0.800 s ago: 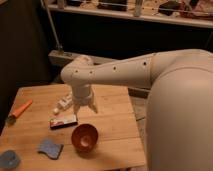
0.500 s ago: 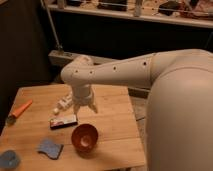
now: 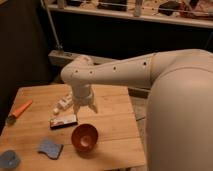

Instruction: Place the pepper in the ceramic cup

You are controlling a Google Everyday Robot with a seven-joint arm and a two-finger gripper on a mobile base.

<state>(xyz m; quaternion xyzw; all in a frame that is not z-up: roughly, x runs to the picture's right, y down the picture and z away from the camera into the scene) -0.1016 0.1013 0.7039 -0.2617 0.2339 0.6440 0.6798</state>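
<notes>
Arm (image 3: 125, 70) reaches over the wooden table (image 3: 115, 125), and its gripper (image 3: 85, 111) hangs above the middle, with the fingers (image 3: 93, 106) spread apart and holding nothing. A red-brown bowl (image 3: 84, 137) stands just in front of the fingers, and a dark bar (image 3: 63, 121) lies just beside them on the left. The pepper (image 3: 21, 108) lies far left of the fingers at the table edge; the cup (image 3: 7, 160) sits at the near left corner. I think the fingers should travel left, turn across the slim body and descend at its middle.
</notes>
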